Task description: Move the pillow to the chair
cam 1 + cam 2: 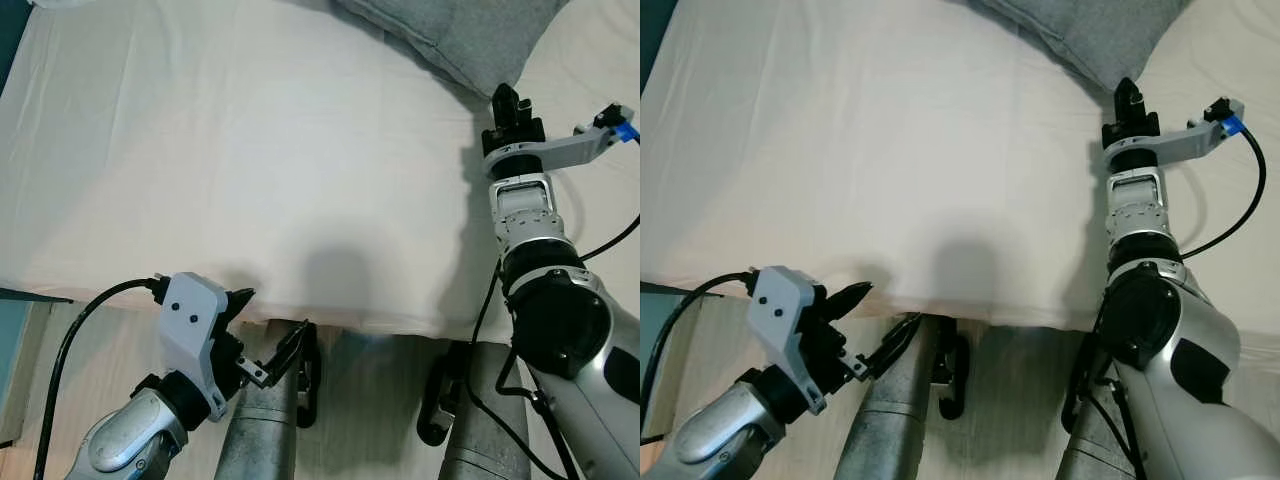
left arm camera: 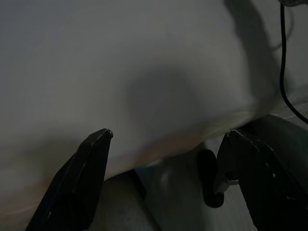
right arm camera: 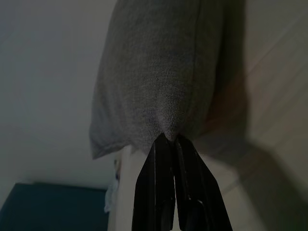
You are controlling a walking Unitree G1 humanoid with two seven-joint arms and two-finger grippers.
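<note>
A grey knitted-fabric pillow (image 1: 455, 35) lies at the far side of a bed covered by a smooth cream sheet (image 1: 220, 150), its nearest corner pointing toward the robot. The right hand (image 3: 169, 144) is stretched out over the bed to that corner; in the right wrist view its two black fingers (image 3: 154, 183) are pressed together with the tip of the pillow's corner pinched between them. From the head views the same hand (image 1: 1128, 98) sits just at the pillow's lower corner, with the silver right arm (image 1: 540, 260) rising from the bed's near edge and a black cable (image 1: 1240, 200) looping beside the wrist, which carries a small blue-tipped fitting (image 1: 620, 128).

The left hand (image 1: 268, 335) hangs low, in front of the bed's near edge and well apart from the pillow. Its fingers (image 2: 77, 183) are spread wide with nothing between them, pointing toward the sheet's overhanging hem. A black cable (image 1: 80, 330) curves off the left wrist housing.

The wide stretch of sheet between the left hand and the pillow carries a soft shadow (image 1: 340, 270) near the edge. Below the bed edge, the robot's two grey legs (image 1: 265, 430) stand on a pale wooden floor (image 1: 370, 420). A dark teal surface (image 1: 12, 40) shows past the bed's far left corner, and a teal-edged object (image 1: 15, 340) sits at the left beside the bed.
</note>
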